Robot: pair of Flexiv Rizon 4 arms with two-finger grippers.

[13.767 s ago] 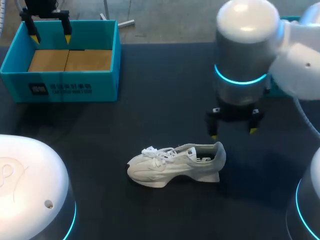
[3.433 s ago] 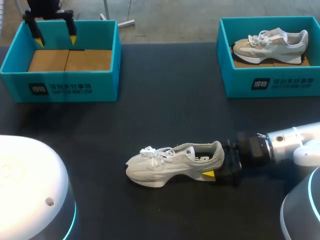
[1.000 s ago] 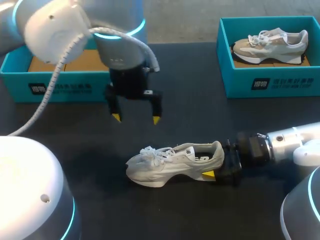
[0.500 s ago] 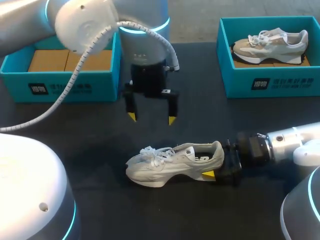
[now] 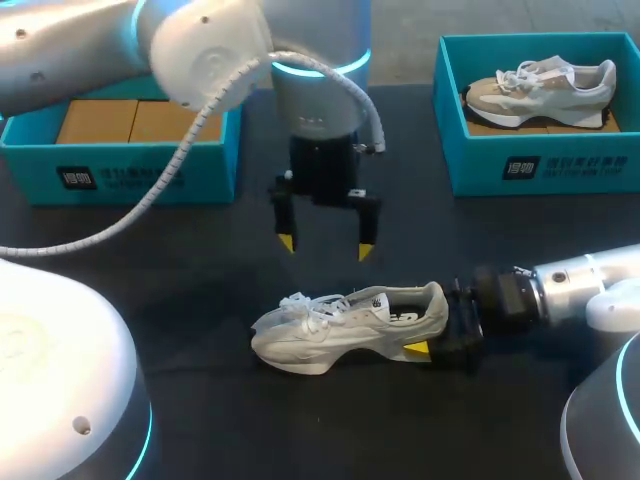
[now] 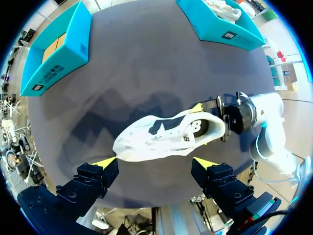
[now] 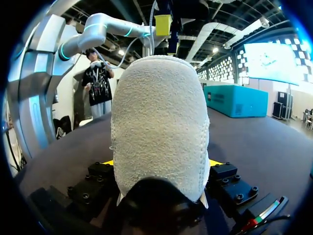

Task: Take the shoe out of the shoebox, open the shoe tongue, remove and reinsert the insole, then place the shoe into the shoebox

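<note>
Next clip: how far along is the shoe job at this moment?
Done: the white lace-up sneaker stands on the dark table, outside the teal shoebox, which has no shoe in it. In hand: the right hand grips its heel; the open left hand hovers above the laces. Left: tongue, insole out and back, reboxing.

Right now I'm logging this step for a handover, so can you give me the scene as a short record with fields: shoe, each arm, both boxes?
shoe: on the table, upright on its sole, outside both boxes
right arm: jaws shut on the shoe's heel from two sides
left arm: jaws open, hovering above the laces, not touching
left shoebox: no shoe inside, brown cardboard showing
right shoebox: holds a second shoe
</note>
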